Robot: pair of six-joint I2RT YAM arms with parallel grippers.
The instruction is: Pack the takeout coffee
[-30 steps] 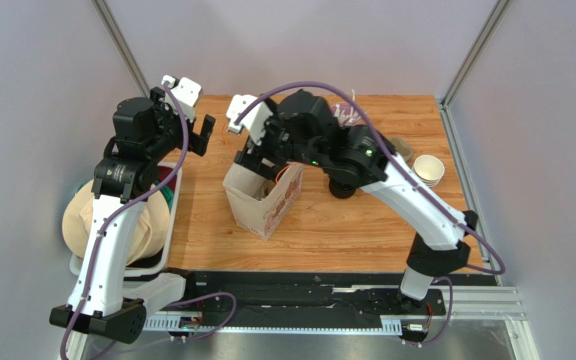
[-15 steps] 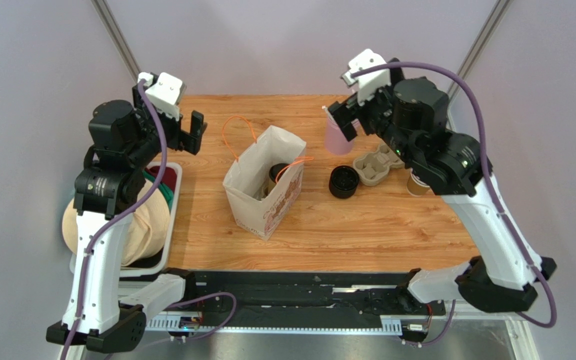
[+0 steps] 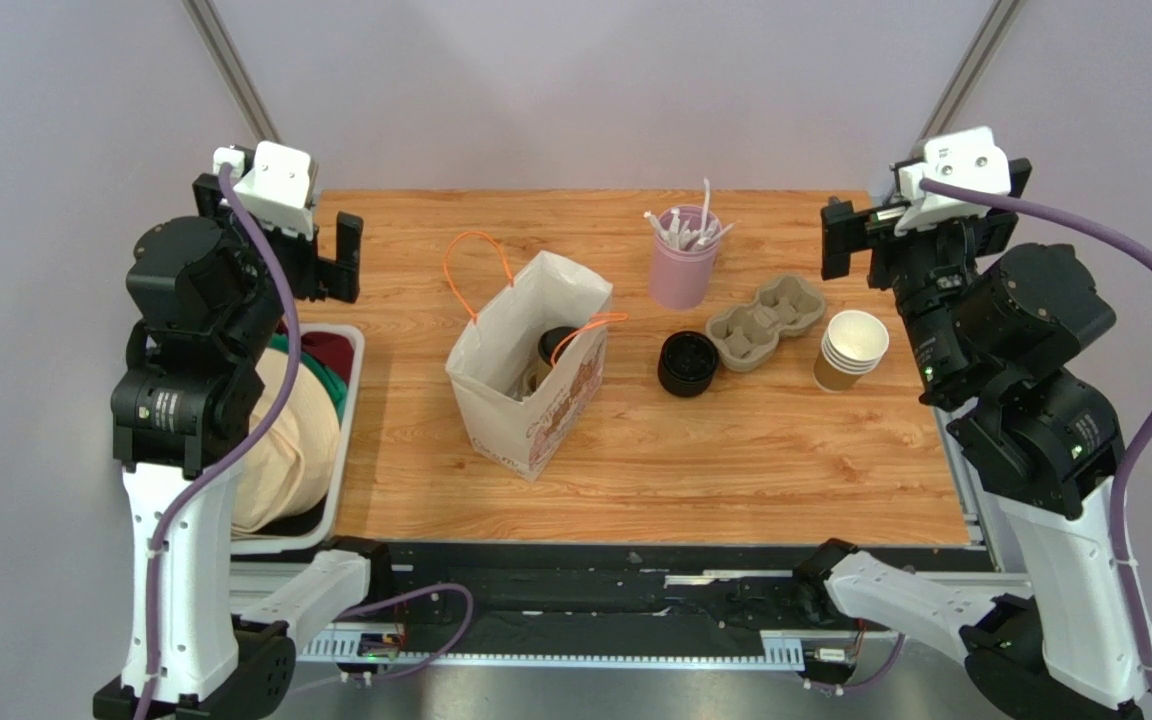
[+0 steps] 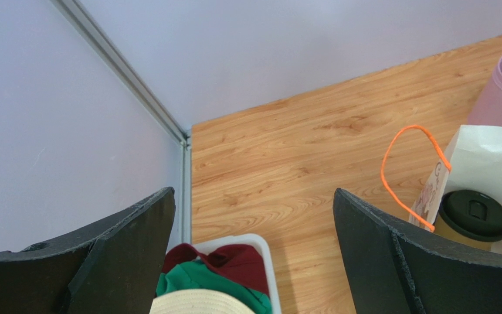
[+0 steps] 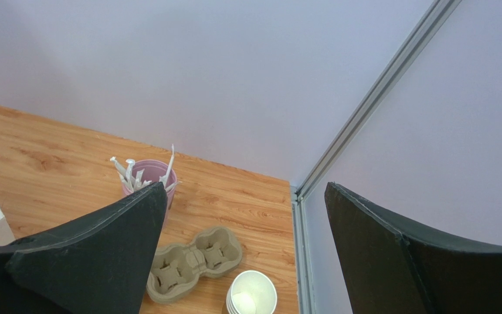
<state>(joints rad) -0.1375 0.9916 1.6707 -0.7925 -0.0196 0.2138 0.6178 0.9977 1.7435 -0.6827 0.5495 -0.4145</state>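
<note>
Kraft-brown takeout coffee [image 4: 473,219], black-lidded, stands inside paper bag [image 3: 545,423].

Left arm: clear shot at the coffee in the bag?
Likely yes: the takeout coffee stands upright in the open-topped paper bag, nothing covering it, and the left claw is open, off to the side.

1. Small kraft-brown takeout coffee [image 3: 554,347], closed with a round black lid [image 4: 476,214].
2. Upright, lid level and facing up, a small rectangular tab moulded into its top.
3. Inside the open white paper bag [image 3: 525,413], below its rim, only the lid and a strip of brown wall showing.
4. Left of the centre of the desk [image 3: 717,450], roughly midway between far and near edges.
</note>
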